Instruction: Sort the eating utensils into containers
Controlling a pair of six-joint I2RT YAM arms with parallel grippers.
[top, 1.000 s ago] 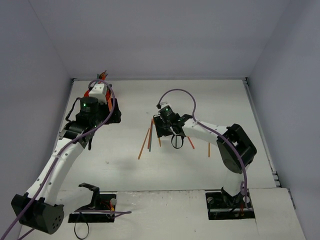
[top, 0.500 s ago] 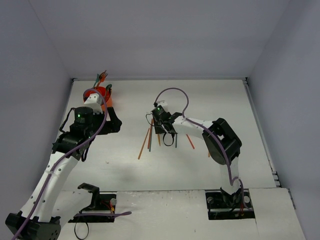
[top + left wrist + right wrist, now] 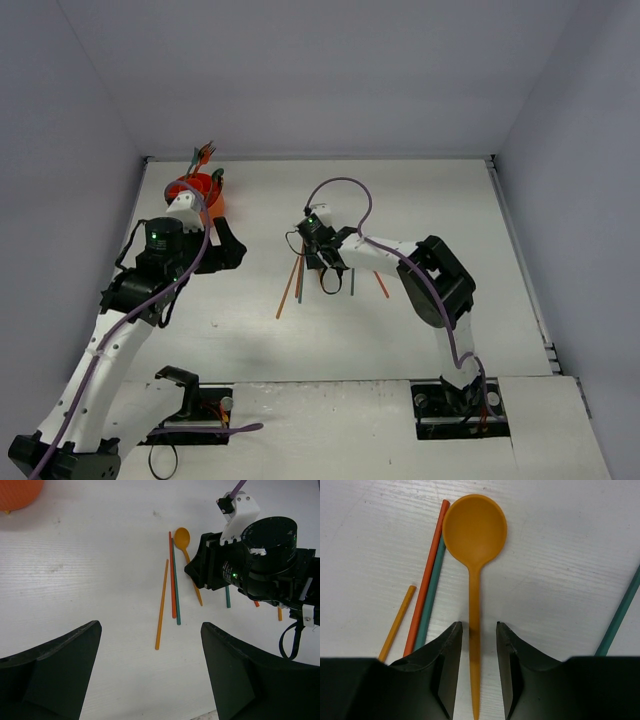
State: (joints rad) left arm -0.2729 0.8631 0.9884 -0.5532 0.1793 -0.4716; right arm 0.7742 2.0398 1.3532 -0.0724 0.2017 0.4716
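Right wrist view: orange spoon (image 3: 475,530) flat on the desk (image 3: 560,540), bowl pointing away from the camera, handle running straight back between the fingers. Just left of it, a red-orange chopstick (image 3: 427,570) and a teal chopstick (image 3: 432,590) lie side by side, touching. An orange chopstick (image 3: 397,617) sits a little further left, a second teal stick (image 3: 620,615) well off to the right. Top view: orange-red cup (image 3: 195,188) at the far left corner of the desk, well apart from this cluster, with a few utensils (image 3: 205,153) already standing in it. Progress, as a judgement: partly sorted, with at least six pieces left loose on the desk, the spoon apparently next. Right claw (image 3: 477,630) is low over the desk, narrowed to a slim gap, straddling the spoon's handle. A sliver of space shows on each side, so it reads as not yet clamped, nothing lifted. Left claw (image 3: 151,627) hovers spread wide near the cup, empty, touching nothing.
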